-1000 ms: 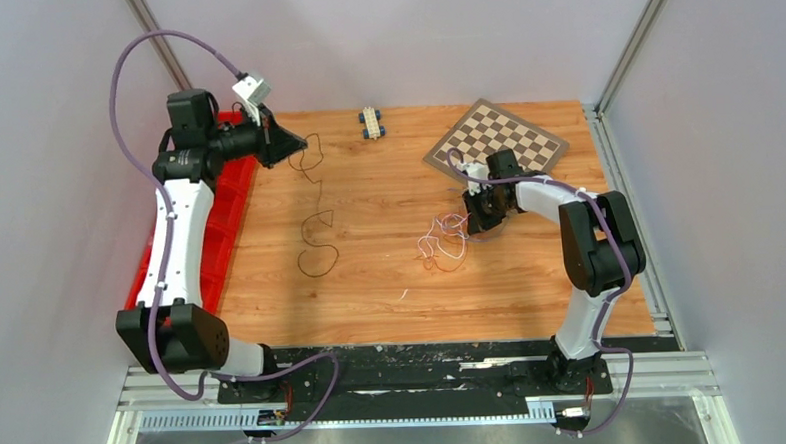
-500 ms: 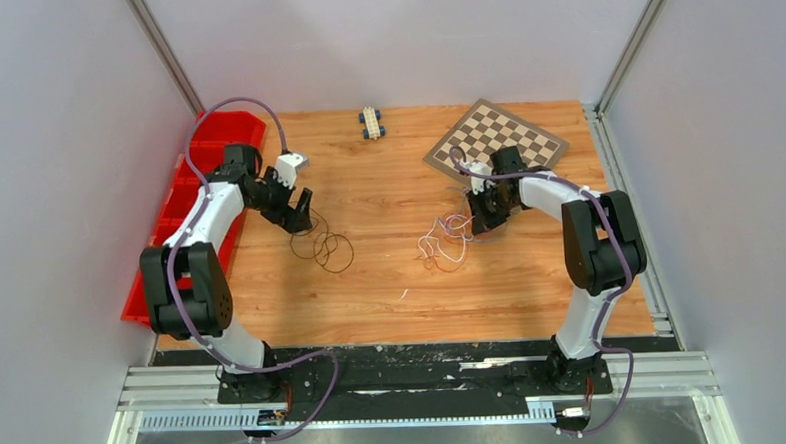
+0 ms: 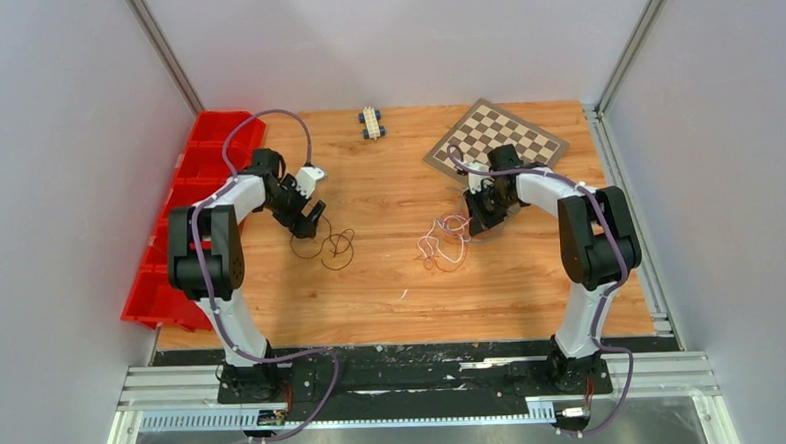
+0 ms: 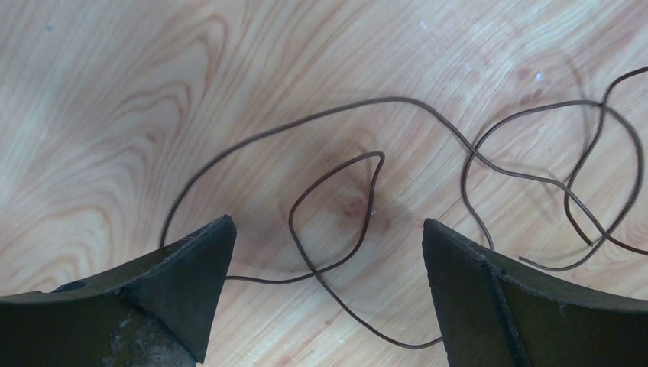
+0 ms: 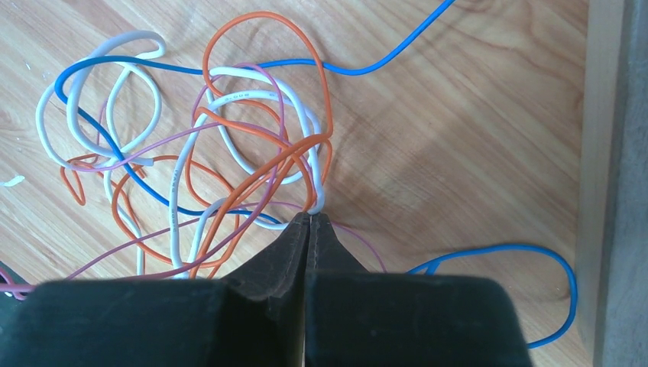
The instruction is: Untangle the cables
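The cables (image 3: pixel 445 242) lie as a small knot right of the table's middle. In the right wrist view the cables (image 5: pixel 229 138) are white, orange, blue and thin purple loops crossing one another. My right gripper (image 5: pixel 309 215) is shut, with a white and an orange strand pinched at its tips; in the top view this right gripper (image 3: pixel 472 224) sits at the knot's right edge. A separate thin brown cable (image 3: pixel 328 247) lies coiled on the wood to the left. My left gripper (image 3: pixel 309 219) hovers just above its far end, open. The brown cable (image 4: pixel 336 222) runs loose between the left gripper (image 4: pixel 327 223) fingers.
A chessboard (image 3: pixel 495 137) lies at the back right, just behind the right arm. A small toy block (image 3: pixel 370 122) sits at the back centre. Red bins (image 3: pixel 174 222) line the left edge beside the left arm. Grey walls close the table in on three sides.
The left arm swung down from the back left to the table, opened and let go of the brown cable, which now lies coiled. The right gripper has stayed shut at the knot.
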